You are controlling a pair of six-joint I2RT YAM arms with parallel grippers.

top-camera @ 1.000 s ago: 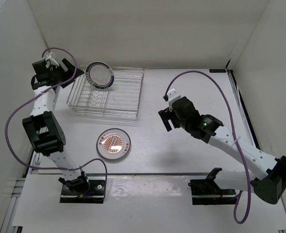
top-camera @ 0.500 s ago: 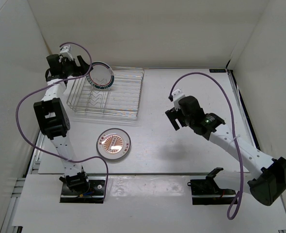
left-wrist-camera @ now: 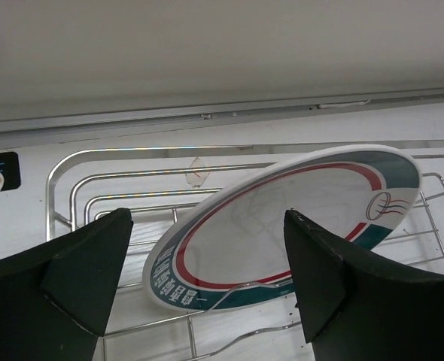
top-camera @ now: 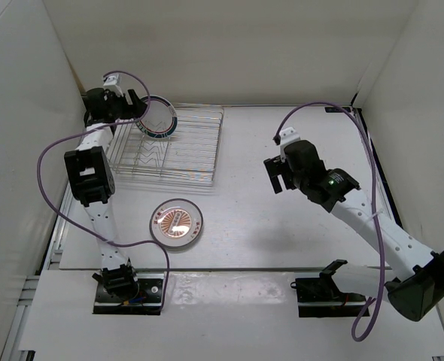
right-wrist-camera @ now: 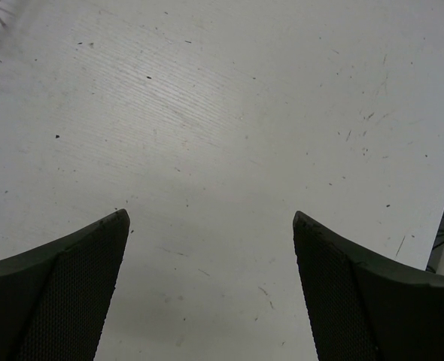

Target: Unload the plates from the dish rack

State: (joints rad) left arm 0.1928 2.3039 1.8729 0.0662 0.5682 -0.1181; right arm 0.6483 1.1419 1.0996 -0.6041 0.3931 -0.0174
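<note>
My left claw (left-wrist-camera: 207, 218) stands wide open with nothing gripped. The green-and-red rimmed plate (left-wrist-camera: 282, 218) lies tilted just ahead of it, in the gap between the two fingers. Its lower edge runs behind my right-hand fingertip (whether they touch I cannot tell). The plate leans in the far left corner of the dish rack (left-wrist-camera: 71, 188), and the rack's wires pass under and behind it, right below the claw. Beyond the rack is the back wall.

My right claw (right-wrist-camera: 208, 216) is also spread to its full width and holds nothing. It hangs over bare bench (right-wrist-camera: 229, 113), well off to the right of the rack. Only a scrap of wire shows at the top left corner of its wrist view.

Between the two claws, toward my bases, an orange sunburst plate (top-camera: 176, 222) lies flat on the bench, just outside the near edge of the rack and well apart from either claw.
</note>
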